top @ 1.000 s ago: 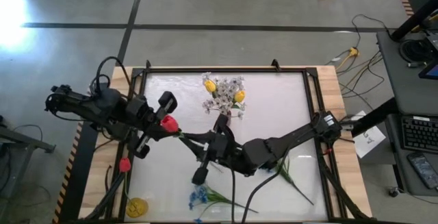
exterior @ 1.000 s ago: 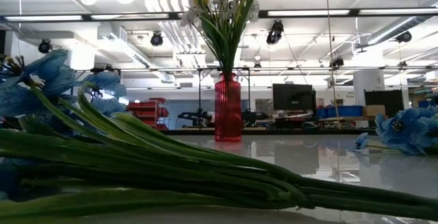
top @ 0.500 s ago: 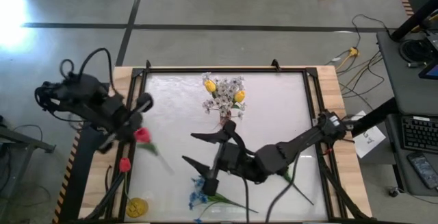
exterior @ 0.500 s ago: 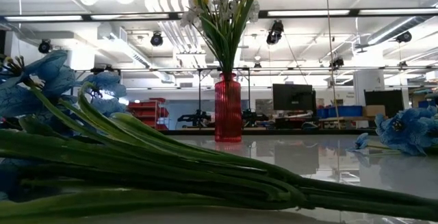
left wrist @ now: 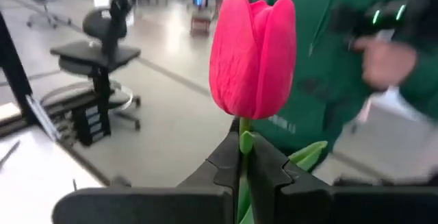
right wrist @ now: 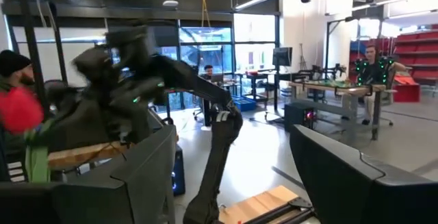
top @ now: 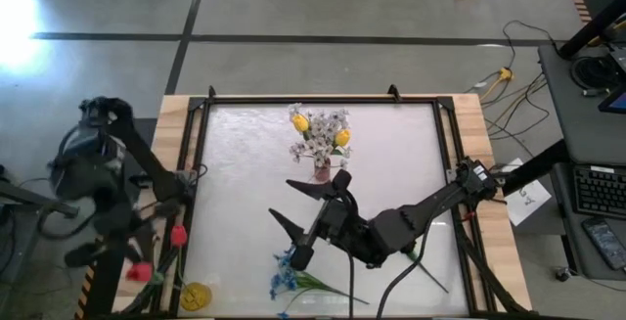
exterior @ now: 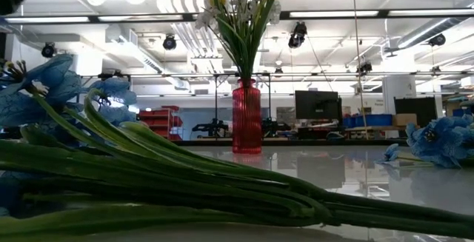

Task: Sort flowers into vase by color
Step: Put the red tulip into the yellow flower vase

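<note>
A red-pink tulip [left wrist: 252, 53] stands out past my left gripper [left wrist: 244, 154], which is shut on its stem. That gripper [top: 135, 269] hangs beyond the table's left edge, near the near-left corner. My right gripper [top: 280, 199] is open and holds nothing, above the table's middle, just nearer than the red vase [top: 321, 171]. The red vase [exterior: 246, 116] stands upright and holds white sprays and yellow tulips [top: 319, 129]. Blue flowers [top: 286, 279] lie on the table by the near edge, their green stems [exterior: 222, 190] flat on it. My left gripper pinches the tulip's green stem [left wrist: 243, 140] between its two fingers, just below the blossom. The blossom reaches out past the fingertips, in line with the fingers. The tulip is lifted clear of the table.
A small red bloom [top: 178, 234] and a yellow object [top: 196, 296] sit at the table's left rim and near-left corner. A loose green stem [top: 416, 253] lies at the near right. A person in a green top [left wrist: 342, 59] stands beyond the left arm.
My right gripper has opened and let go of the tulip's stem, and stayed about in place. My left gripper has carried the tulip from the table's middle out past the left edge and toward the near-left corner.
</note>
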Controlling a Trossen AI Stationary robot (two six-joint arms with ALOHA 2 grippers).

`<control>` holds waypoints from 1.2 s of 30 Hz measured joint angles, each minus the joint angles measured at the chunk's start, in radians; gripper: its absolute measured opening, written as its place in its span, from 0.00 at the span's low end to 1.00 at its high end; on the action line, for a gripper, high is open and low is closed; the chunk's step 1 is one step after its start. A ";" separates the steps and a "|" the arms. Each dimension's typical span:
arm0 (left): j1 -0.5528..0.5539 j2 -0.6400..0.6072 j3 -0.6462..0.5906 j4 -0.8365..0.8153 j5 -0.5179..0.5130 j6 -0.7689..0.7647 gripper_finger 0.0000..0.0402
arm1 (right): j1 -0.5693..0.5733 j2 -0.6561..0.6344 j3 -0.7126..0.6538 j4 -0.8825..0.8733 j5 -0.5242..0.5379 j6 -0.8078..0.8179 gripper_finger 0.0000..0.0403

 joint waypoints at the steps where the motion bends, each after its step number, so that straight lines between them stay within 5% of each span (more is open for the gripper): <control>1: -0.057 0.012 0.000 -0.018 -0.066 0.000 0.00 | -0.002 0.000 0.000 0.000 0.000 0.004 0.68; 5: -0.222 0.058 -0.007 -0.051 -0.299 0.001 0.00 | -0.009 0.000 0.000 0.000 0.004 0.030 0.66; 8: -0.256 0.082 -0.024 -0.032 -0.350 -0.001 0.00 | -0.016 0.000 0.000 0.001 0.034 0.046 0.65; 20: -0.256 0.096 -0.173 0.168 -0.242 -0.037 0.00 | -0.025 0.000 0.000 0.001 0.036 0.093 0.65; 36: -0.234 0.036 -0.299 0.176 -0.170 -0.016 0.00 | -0.020 -0.001 0.000 -0.030 0.024 0.158 0.65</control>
